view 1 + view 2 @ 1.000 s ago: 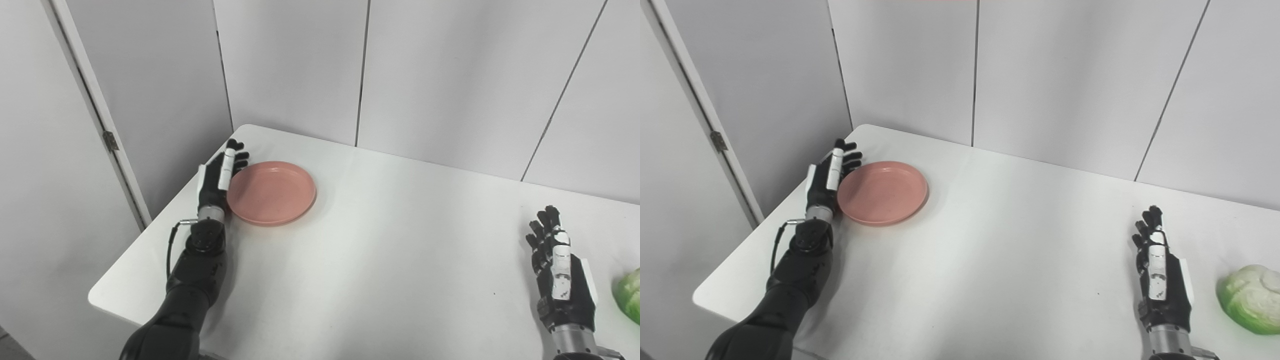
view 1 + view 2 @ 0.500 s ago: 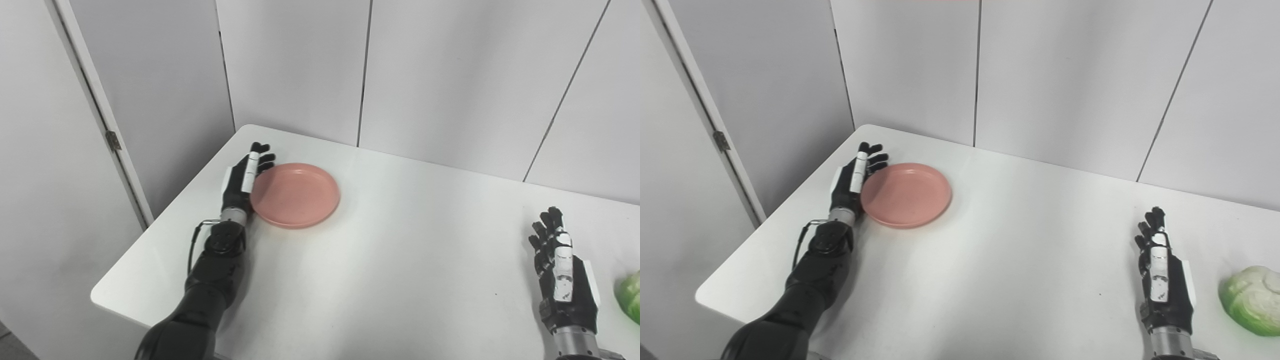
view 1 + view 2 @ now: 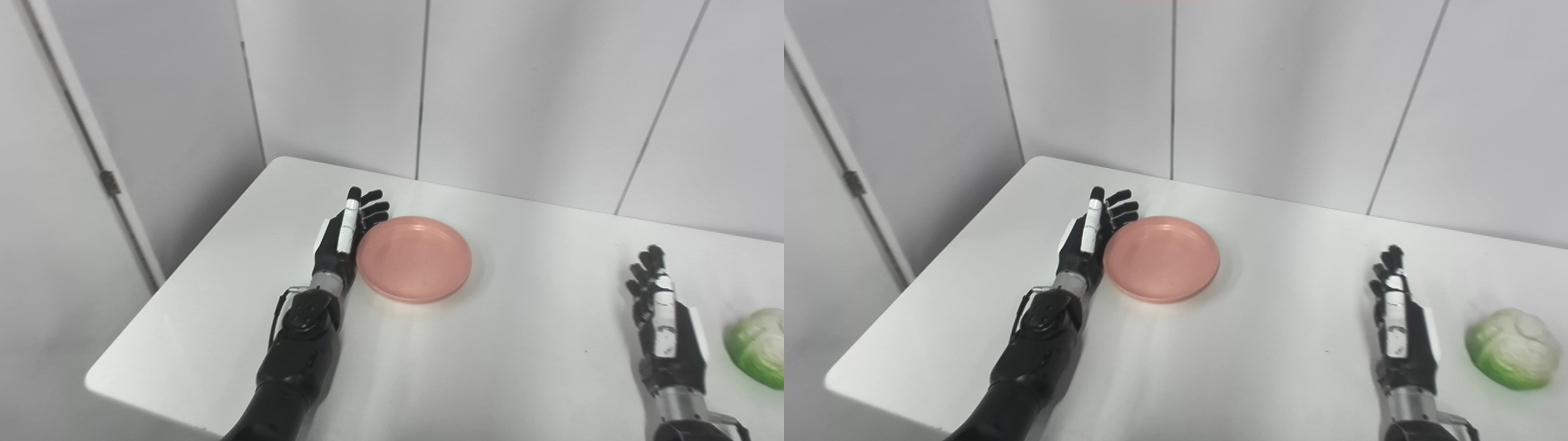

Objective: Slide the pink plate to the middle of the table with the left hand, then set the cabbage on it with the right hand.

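Note:
The pink plate (image 3: 414, 258) lies flat on the white table (image 3: 490, 367), left of the middle. My left hand (image 3: 346, 236) stands on edge, open, with its palm pressed against the plate's left rim and fingers stretched along it. The cabbage (image 3: 1513, 348), green and white, sits near the table's right side. My right hand (image 3: 1399, 331) rests open on the table a short way left of the cabbage, apart from it, holding nothing.
Grey wall panels (image 3: 520, 92) rise right behind the table's far edge. A door with a hinge (image 3: 110, 182) stands beyond the table's left edge. Bare white tabletop lies between the plate and the right hand.
The left hand has pushed the pink plate to the right, further from the table's left edge. The camera has also shifted. The right hand and cabbage have stayed put.

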